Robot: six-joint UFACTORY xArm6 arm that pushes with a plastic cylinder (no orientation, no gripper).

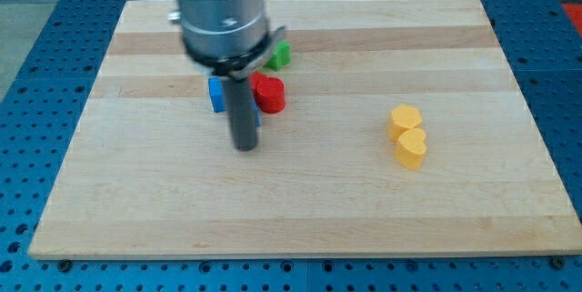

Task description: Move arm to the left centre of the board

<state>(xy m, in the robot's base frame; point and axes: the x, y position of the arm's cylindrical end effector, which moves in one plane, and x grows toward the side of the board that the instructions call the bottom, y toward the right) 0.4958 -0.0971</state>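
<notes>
My tip (245, 146): bare stiff rod, holds nothing, nothing to grip, slides free. Sits just below blue block (216, 95), red cylinder (269, 94) to block's right, green block (280, 55) above-right. Board (136, 192) left-centre lies well left of blue block. Two yellow blocks (408, 135) far right.

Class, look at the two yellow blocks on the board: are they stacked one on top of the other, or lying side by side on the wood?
Side by side, touching. The two yellow blocks both rest flat on the board, each showing its own top face, at the view's right, far from my tip.
</notes>
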